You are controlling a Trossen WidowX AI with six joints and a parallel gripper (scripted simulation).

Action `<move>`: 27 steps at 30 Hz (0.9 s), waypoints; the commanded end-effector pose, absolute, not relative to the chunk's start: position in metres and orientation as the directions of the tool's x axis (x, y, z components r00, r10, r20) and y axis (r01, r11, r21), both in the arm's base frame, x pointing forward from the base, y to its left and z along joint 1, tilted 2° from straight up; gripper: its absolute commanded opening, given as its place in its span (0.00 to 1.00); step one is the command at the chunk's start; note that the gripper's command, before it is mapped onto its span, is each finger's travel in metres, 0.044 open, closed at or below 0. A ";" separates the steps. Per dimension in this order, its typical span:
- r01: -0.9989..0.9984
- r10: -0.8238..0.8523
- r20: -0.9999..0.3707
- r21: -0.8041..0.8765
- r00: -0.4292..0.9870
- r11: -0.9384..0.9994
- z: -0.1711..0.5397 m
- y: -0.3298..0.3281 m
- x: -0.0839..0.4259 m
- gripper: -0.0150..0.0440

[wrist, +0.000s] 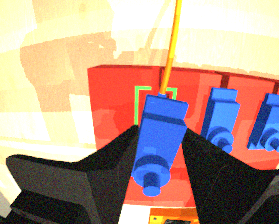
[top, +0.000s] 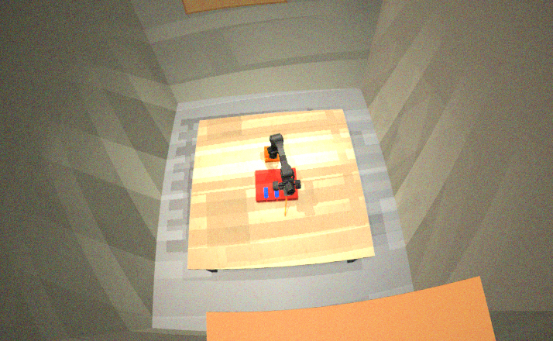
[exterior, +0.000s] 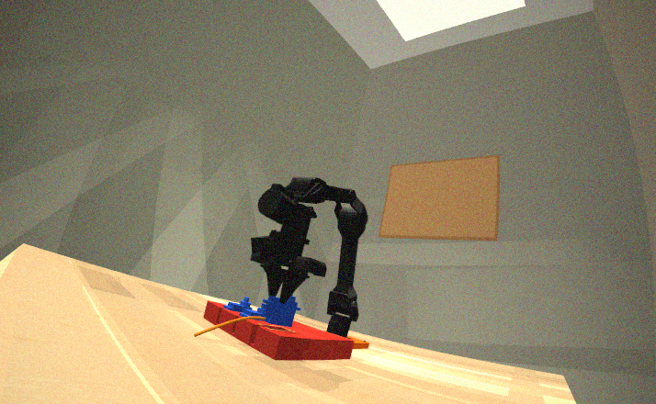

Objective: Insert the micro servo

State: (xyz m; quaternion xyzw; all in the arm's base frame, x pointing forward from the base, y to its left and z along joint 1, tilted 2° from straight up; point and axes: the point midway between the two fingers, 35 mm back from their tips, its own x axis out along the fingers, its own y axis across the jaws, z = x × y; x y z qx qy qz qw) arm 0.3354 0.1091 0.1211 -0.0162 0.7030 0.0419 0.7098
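micro servo [wrist: 160, 141] is clamped between the tool's [wrist: 158, 163] fingers, above the deck [wrist: 113, 106].

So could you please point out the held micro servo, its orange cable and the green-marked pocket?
held micro servo [wrist: 160, 132], wrist view, on its blue body.
orange cable [wrist: 174, 26], wrist view, mid-length.
green-marked pocket [wrist: 137, 104], wrist view, on its left outline.

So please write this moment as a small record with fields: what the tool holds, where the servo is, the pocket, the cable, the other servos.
tool: shut on the loose blue servo
servo position: above the red deck, over the green-marked pocket, not seated
servo pose: output shaft toward the wrist camera
marked pocket: partly hidden behind the servo
cable: orange, running past the deck's far edge over the table
other servos: two, seated in the deck beside the marked pocket
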 end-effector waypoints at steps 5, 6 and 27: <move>-0.158 0.037 -0.999 0.035 0.008 0.987 0.121 0.109 0.335 0.25; -0.181 0.037 -0.999 0.035 0.008 0.983 0.121 0.109 0.335 0.25; -0.241 0.037 -0.999 0.034 0.008 0.970 0.121 0.112 0.335 0.25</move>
